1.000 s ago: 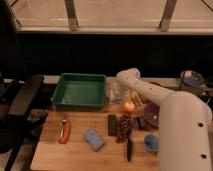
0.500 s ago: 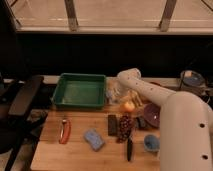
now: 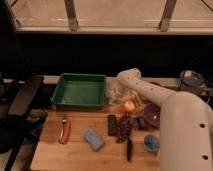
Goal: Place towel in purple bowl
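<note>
The towel (image 3: 110, 95), a small pale blue-grey cloth, lies at the back of the wooden table, just right of the green tray. My gripper (image 3: 116, 93) is down at the towel, at the end of the white arm (image 3: 150, 91) that reaches in from the lower right. The arm's wrist hides part of the towel. The purple bowl (image 3: 151, 115) stands to the right of the gripper, partly behind the arm's large white body.
A green tray (image 3: 80, 90) stands at back left. An orange fruit (image 3: 129, 106), dark grapes (image 3: 125, 128), a dark block (image 3: 112, 125), a knife (image 3: 129, 149), a blue sponge (image 3: 93, 139), a red tool (image 3: 64, 131) and a small light-blue bowl (image 3: 151, 143) lie on the table (image 3: 75, 155).
</note>
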You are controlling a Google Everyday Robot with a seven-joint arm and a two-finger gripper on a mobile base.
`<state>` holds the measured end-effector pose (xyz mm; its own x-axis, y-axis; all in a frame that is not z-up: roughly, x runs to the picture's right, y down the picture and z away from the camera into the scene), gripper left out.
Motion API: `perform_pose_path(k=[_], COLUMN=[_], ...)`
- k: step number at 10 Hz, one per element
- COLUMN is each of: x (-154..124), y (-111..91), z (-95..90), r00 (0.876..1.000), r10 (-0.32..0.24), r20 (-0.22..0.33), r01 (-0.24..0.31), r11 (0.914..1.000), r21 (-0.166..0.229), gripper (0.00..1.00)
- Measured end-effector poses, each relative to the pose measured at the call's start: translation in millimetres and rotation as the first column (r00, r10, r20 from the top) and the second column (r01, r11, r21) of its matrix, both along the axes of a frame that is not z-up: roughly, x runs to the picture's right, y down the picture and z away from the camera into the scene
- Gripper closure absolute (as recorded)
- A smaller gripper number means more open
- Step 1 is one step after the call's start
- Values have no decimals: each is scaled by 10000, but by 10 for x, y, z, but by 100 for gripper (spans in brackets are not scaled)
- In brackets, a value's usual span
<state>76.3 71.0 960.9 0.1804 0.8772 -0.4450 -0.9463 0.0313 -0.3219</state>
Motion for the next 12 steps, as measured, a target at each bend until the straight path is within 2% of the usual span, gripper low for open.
perform_pose_path(k=[2, 4, 5, 6, 7, 8, 9, 12], x=[98, 138, 185, 259, 310, 351, 478, 794], y=[-203, -562, -689, -826, -895, -914, -855, -603], z=[-162, -497, -625, -776, -871, -928, -1011, -1259], r00=[9962, 9833, 9763, 9647, 9595, 9588, 9589, 9584], r10=[777, 1572, 1887, 2317, 2502, 2574, 2672, 2847], r20=[397, 916, 1059, 1254, 1294, 1206, 949, 208], r01=[-790, -1634, -1967, -2420, -2607, -2661, -2711, -2842], r11=[9963, 9844, 9779, 9675, 9628, 9619, 9621, 9585], r21=[348, 645, 708, 741, 715, 624, 304, -248], gripper=[100, 100, 100, 100, 100, 100, 100, 100])
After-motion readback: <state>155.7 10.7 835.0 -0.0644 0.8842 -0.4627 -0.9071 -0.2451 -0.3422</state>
